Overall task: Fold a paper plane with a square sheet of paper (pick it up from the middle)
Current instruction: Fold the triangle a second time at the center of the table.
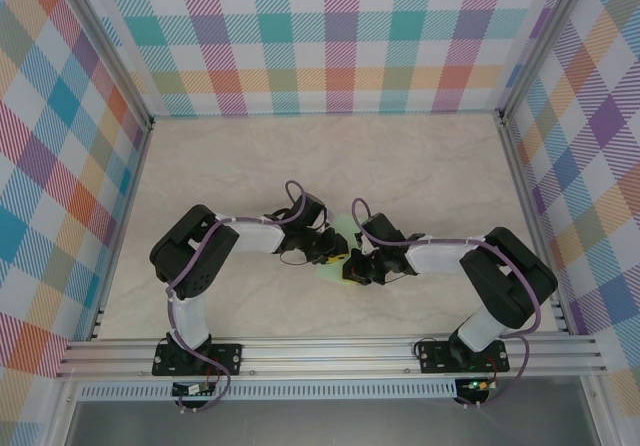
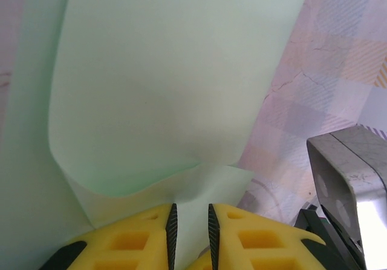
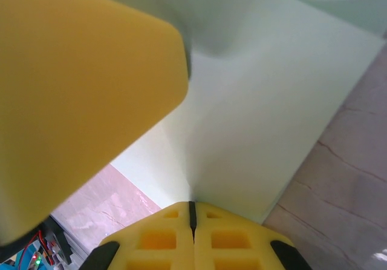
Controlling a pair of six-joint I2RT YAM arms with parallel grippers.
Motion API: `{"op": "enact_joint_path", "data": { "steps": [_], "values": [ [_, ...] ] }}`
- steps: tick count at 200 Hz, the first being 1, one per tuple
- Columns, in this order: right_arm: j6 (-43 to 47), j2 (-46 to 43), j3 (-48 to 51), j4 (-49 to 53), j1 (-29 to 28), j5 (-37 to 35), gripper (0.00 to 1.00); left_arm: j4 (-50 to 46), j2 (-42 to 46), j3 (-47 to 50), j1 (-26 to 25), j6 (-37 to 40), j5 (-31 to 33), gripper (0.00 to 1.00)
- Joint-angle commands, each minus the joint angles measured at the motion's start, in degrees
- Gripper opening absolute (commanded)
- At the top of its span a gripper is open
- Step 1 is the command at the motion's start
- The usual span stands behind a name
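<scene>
The square sheet of paper [image 1: 342, 229] is pale mint green and lies between the two arms at the table's middle. In the left wrist view the sheet [image 2: 163, 82] curls, with a folded flap running down between my left gripper's [image 2: 190, 217] yellow fingers. Those jaws stand a little apart, with a narrow gap, and do not pinch the paper. My right gripper [image 3: 192, 207] is shut on the sheet's [image 3: 266, 118] lower edge, where a crease rises from the fingertips. One left finger [image 3: 72, 94] looms close at the upper left of the right wrist view.
In the top view the two grippers [image 1: 332, 256] [image 1: 354, 266] nearly touch. Grey housing of the right arm [image 2: 351, 185] sits close beside the left fingers. Checked walls [image 1: 320, 36] enclose the marble tabletop [image 1: 420, 166] on three sides, and a rail [image 1: 330, 354] runs along the near edge.
</scene>
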State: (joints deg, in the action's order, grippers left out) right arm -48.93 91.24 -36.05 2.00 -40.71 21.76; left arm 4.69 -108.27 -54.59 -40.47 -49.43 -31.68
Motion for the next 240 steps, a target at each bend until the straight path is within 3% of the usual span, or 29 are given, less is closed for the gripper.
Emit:
{"op": "enact_joint_path", "data": {
  "steps": [1,147,240],
  "values": [
    [-0.89,3.47,2.17,9.11,-0.42,-4.40,0.02,-2.01,-1.68,-0.17,-0.14,2.70,4.86,0.23],
    [-1.39,2.89,2.09,12.59,-0.34,-6.29,0.01,-1.57,-2.32,-1.73,4.85,7.59,7.51,0.25],
    [-1.48,2.96,2.37,11.62,-0.16,-5.85,0.01,-1.59,-3.33,-3.67,9.21,10.74,5.76,0.26]
  ]
}}
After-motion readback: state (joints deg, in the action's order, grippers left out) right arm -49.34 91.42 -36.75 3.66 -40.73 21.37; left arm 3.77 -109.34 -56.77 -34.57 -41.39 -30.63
